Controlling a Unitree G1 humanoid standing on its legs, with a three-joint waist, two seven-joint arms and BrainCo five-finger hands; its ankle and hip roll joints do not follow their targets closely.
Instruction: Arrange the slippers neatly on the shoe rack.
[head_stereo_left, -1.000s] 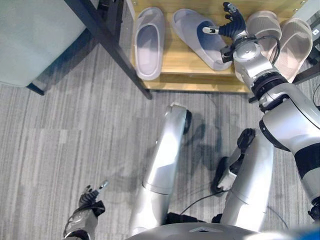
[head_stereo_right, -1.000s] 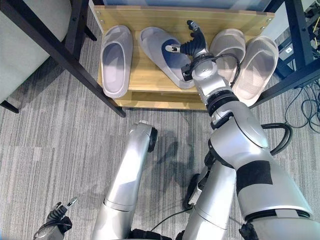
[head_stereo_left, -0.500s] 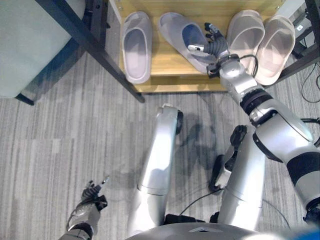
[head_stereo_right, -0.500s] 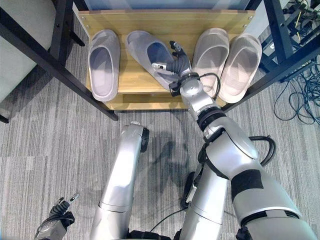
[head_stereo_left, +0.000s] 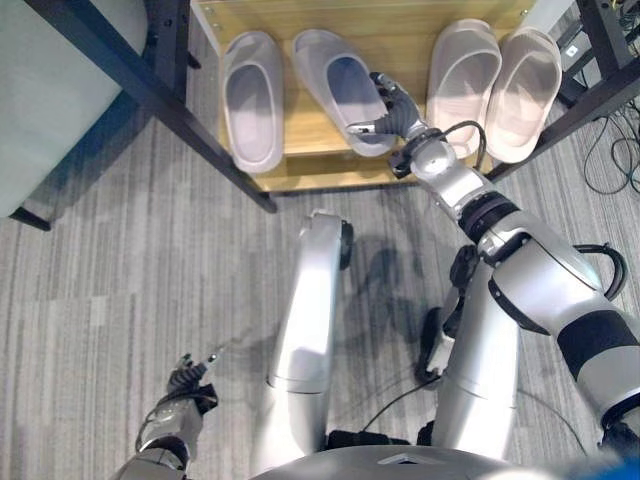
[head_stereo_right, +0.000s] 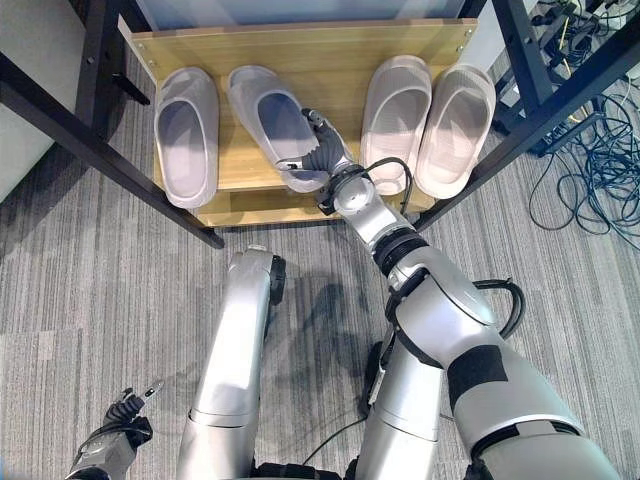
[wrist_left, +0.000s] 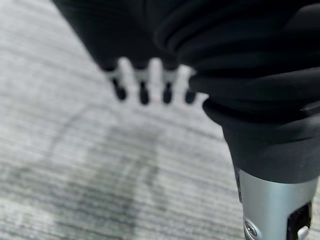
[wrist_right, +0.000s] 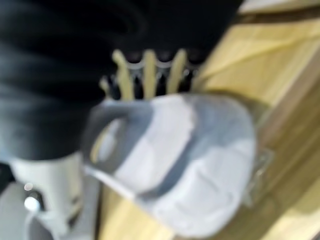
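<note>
All four slippers are on your rack, the beige pair straight, but the skewed grey slipper needs squaring to its mate: right hand open at its heel, left hand loosely open, empty.

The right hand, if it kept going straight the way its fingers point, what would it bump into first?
The right hand already touches the heel end of the crooked grey slipper. Going straight on, it would push into that slipper first, sliding it deeper across the wooden shelf. Depth is hard to judge.
</note>
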